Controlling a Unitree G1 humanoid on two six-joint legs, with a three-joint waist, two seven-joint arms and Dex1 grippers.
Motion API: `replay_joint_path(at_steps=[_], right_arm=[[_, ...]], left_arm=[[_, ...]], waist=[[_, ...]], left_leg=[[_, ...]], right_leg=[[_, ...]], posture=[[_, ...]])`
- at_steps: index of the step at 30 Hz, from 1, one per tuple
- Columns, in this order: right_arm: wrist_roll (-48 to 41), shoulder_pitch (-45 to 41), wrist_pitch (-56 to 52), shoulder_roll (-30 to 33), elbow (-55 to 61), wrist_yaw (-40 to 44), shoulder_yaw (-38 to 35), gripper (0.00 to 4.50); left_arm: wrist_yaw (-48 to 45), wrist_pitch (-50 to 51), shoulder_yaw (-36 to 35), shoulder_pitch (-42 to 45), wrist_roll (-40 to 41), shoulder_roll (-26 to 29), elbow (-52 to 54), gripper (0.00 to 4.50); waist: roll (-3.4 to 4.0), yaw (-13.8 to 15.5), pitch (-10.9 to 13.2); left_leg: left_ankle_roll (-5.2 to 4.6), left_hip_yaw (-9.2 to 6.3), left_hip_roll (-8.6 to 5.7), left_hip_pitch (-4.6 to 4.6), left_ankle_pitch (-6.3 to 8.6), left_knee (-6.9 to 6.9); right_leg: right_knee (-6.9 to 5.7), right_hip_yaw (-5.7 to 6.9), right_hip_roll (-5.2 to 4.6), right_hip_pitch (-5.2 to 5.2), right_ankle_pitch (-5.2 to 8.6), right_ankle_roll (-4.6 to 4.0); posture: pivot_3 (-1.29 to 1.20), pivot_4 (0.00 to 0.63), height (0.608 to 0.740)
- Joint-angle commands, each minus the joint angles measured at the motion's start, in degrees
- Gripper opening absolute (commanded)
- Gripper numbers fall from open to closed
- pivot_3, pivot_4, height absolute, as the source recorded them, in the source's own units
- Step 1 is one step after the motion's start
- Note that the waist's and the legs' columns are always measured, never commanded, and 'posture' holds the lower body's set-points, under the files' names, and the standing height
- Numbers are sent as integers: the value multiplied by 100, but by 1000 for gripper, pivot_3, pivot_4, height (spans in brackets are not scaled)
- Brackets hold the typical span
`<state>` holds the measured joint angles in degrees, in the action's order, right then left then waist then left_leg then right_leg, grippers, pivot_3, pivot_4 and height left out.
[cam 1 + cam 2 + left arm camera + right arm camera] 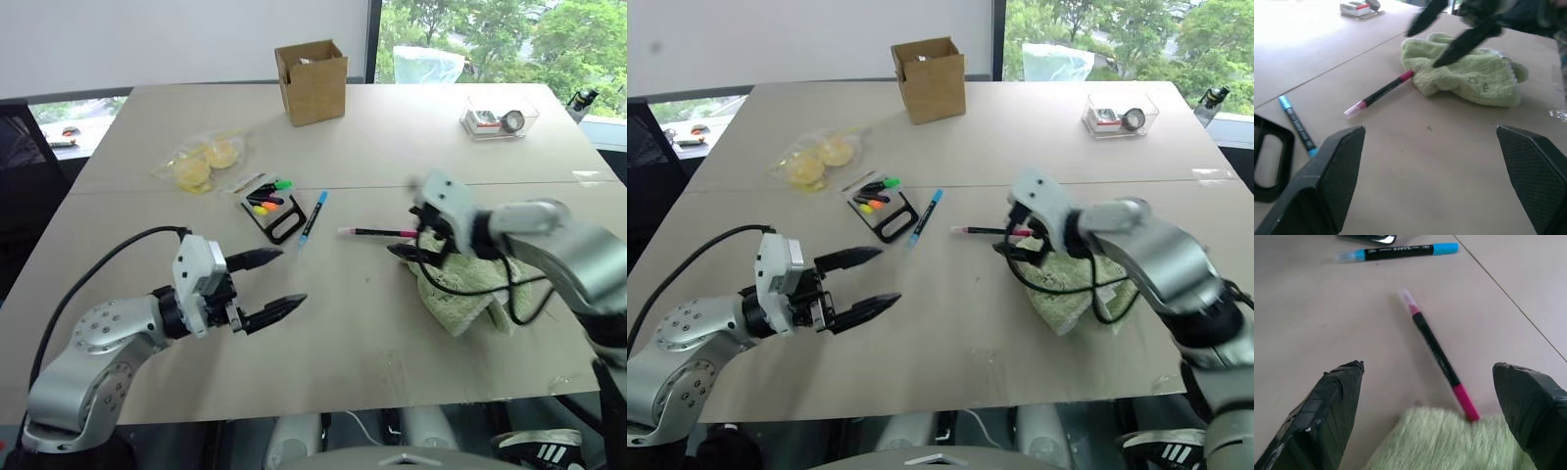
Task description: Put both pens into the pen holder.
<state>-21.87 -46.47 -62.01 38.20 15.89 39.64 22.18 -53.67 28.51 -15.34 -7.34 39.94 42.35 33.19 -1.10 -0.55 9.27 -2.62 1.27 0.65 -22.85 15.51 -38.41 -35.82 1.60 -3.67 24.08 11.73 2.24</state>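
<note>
Black pen [377,232] lies crosswise — pink end touching green towel [460,294] — both grippers spread, empty.

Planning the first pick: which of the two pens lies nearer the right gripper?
The black pen with pink ends, lying right in front of the open right gripper beside the green towel; the light blue pen lies farther off.

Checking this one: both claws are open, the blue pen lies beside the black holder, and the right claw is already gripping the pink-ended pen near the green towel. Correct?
Not quite. The right claw is open and grips nothing: the right wrist view shows the pink-ended pen lying on the table between its spread fingers, one end at the green towel. The rest holds: the left claw is open, and the blue pen lies beside the black holder.
</note>
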Motion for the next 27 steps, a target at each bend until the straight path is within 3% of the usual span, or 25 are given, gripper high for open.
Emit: replay_joint_path(at_steps=[1,5,7,12,14,16,19,23,26,27], right_arm=[[572,-508,751,-409,-1574,442,604,4500],[1178,-905,1658,-722,-3134,914,1043,3302],[1500,-1051,2155,-797,-3804,1144,1197,2102],[1927,-1257,2792,-910,-4581,1588,1182,21],[1897,-1243,2730,-815,-4306,1719,961,21],[1551,-1140,2205,-677,-3648,1866,530,21],[685,-662,968,-426,-1863,1901,-364,21],[-198,82,-475,-457,320,1434,-1299,21],[-662,450,-1333,-852,1633,881,-1772,21],[-759,517,-1513,-951,1905,733,-1855,6]], left_arm=[[-216,-214,-245,-216,100,81,161,4439],[-190,-289,-332,-334,104,62,239,4500],[-129,-316,-389,-396,112,25,297,4500],[208,-154,-485,-541,359,-148,463,4500],[674,245,-556,-453,835,-261,517,4500],[1404,906,-618,-267,1805,-318,467,4500],[2516,1630,-438,188,3435,-325,281,4500],[3969,1806,0,1072,4735,-739,-241,4500],[5045,1641,392,1895,5441,-1315,-715,4500],[5283,1616,477,2091,5548,-1459,-845,4244]], waist=[[0,13,0],[3,8,3],[8,0,6],[9,-15,6],[11,-3,7],[14,29,11],[18,43,14],[20,72,14],[18,116,13],[17,119,13]], left_leg=[[0,-3,0,1,0,0],[1,1,-5,-5,-1,0],[2,0,-6,-7,-1,-1],[2,-1,-4,1,-1,0],[3,-4,-2,3,-2,0],[3,-9,-1,3,-2,-1],[3,-17,-2,-4,-2,-4],[3,-30,-2,-4,-1,-1],[4,-36,-4,-4,-1,0],[4,-35,-7,-3,-1,-2]], right_leg=[[-2,4,0,-1,-3,4],[1,1,-3,0,-11,18],[2,2,-5,0,-12,21],[-2,2,-4,-2,-14,22],[-6,3,-3,-3,-14,22],[-8,5,-5,-3,-14,21],[-9,10,-16,-3,-18,26],[-11,13,-36,-9,-18,28],[-10,18,-34,-12,-19,28],[-12,18,-33,-12,-19,28]], posture=[[0,150,740],[0,150,740],[0,150,740],[0,150,740],[0,150,740],[0,150,740],[0,150,740],[0,150,740],[0,150,740],[0,150,740]])
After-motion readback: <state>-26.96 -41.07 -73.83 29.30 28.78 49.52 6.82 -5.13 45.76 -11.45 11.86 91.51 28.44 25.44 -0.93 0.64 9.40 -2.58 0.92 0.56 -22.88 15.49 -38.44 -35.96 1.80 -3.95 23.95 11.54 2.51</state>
